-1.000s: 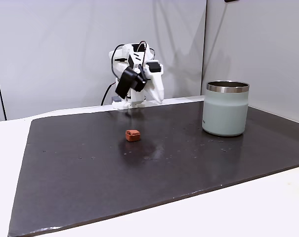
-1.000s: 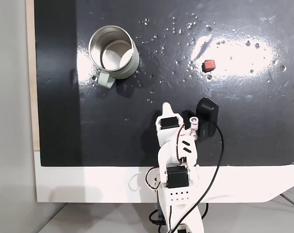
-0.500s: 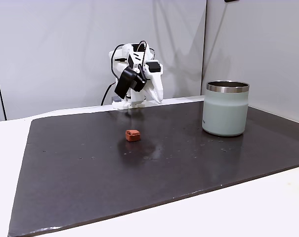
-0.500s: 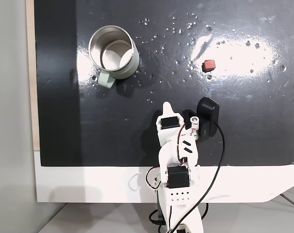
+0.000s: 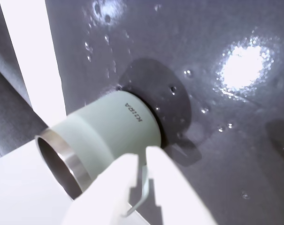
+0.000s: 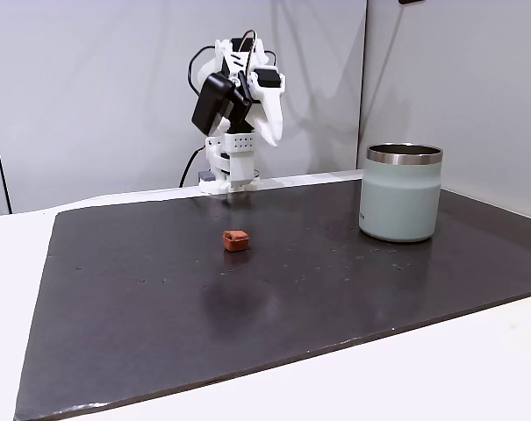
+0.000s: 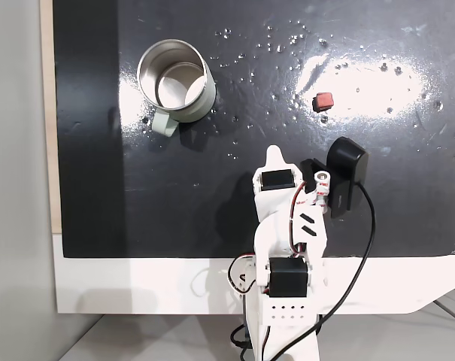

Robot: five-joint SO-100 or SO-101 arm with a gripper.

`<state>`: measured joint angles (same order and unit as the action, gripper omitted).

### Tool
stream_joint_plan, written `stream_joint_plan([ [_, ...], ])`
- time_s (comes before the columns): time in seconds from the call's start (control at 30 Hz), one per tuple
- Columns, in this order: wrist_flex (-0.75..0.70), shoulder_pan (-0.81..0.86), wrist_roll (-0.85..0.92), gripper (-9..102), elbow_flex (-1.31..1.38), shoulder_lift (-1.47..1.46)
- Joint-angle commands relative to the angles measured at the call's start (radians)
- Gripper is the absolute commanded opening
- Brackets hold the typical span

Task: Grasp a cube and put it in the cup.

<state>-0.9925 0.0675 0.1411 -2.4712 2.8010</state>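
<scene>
The cube (image 6: 236,239) is a tiny reddish-brown block lying alone on the dark mat; from above, the cube (image 7: 323,100) sits right of centre. The cup (image 6: 401,197), pale grey-green with a steel rim, stands upright at the right. In the top-down fixed view the cup (image 7: 164,122) is at the upper left and holds nothing. In the wrist view the cup (image 5: 109,131) lies just beyond my gripper (image 5: 142,157). My gripper (image 6: 269,132) hangs shut and empty, raised high near the arm's base at the back, far from both. Its tip (image 7: 274,154) points between cup and cube.
A glossy dark mat (image 6: 247,307) covers most of the white table (image 6: 476,368) and carries small specks and glare patches. A black camera module (image 7: 346,169) and its cable ride beside the wrist. Grey walls stand behind the arm.
The arm has risen from its folded pose, lifting the gripper higher and slightly toward the mat. Cube and cup have not moved.
</scene>
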Motion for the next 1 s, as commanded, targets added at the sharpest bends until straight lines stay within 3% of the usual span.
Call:
stream_joint_plan([
  [0.0, -0.021, 0.034, 0.031, 0, 0.169, -0.112],
  [0.2, -0.031, 0.103, 0.084, 0, 0.345, -0.334],
  [0.7, -0.210, 0.199, 0.186, 0, 0.850, -0.992],
  [0.97, -0.270, 0.204, 0.202, 0, 0.953, -1.124],
])
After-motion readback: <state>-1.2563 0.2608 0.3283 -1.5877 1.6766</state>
